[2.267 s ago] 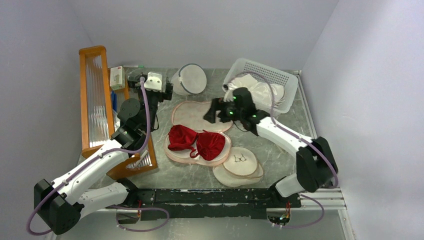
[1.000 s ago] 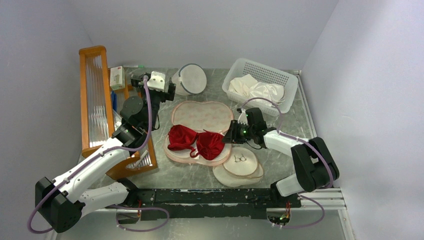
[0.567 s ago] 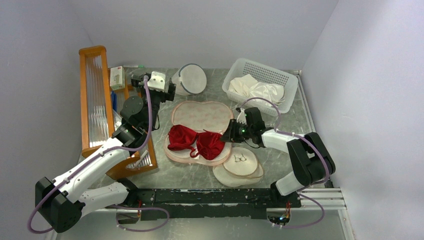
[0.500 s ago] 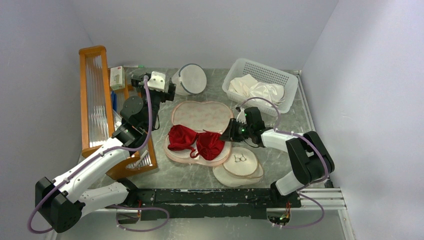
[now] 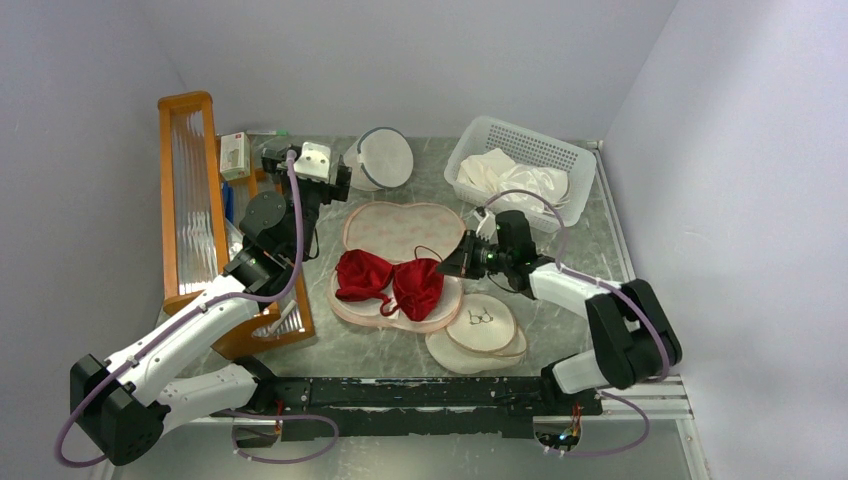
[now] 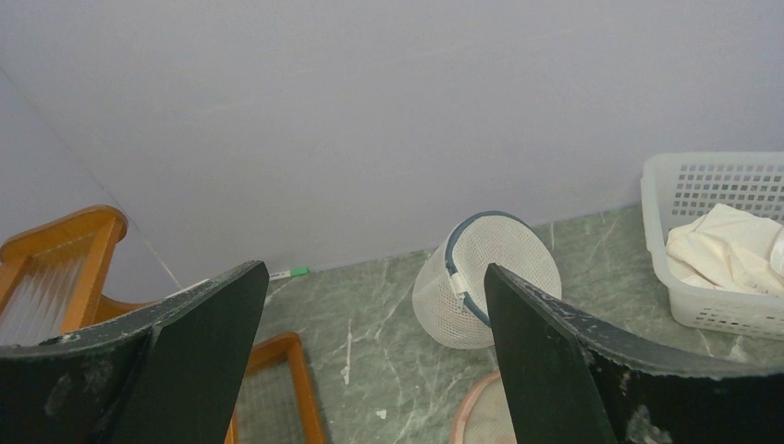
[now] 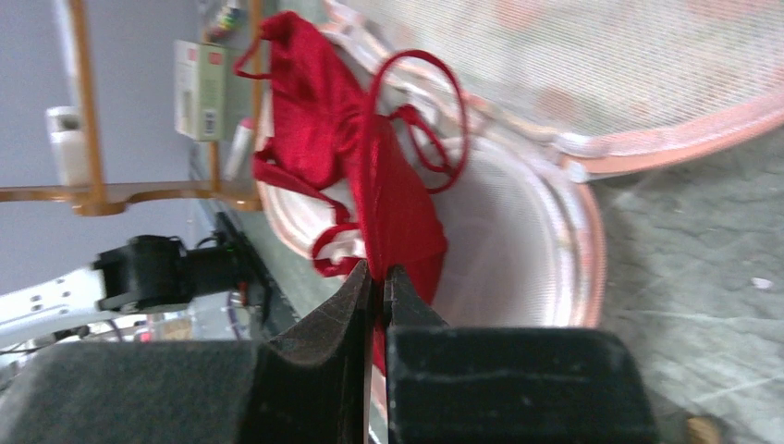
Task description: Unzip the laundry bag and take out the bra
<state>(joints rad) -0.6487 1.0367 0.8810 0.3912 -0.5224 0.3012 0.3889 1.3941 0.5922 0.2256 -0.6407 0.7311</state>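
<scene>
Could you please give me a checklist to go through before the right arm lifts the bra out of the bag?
1. The laundry bag is unzipped and spread open: ok.
2. Fingers of the right gripper are shut on the bra: ok, red fabric is pinched between them.
3. The grip holds enough fabric to carry it: cannot tell.
4. The bra's straps are free of the bag's rim: cannot tell.
5. The left gripper steadies the bag: not ok, it is open and apart from the bag.
</scene>
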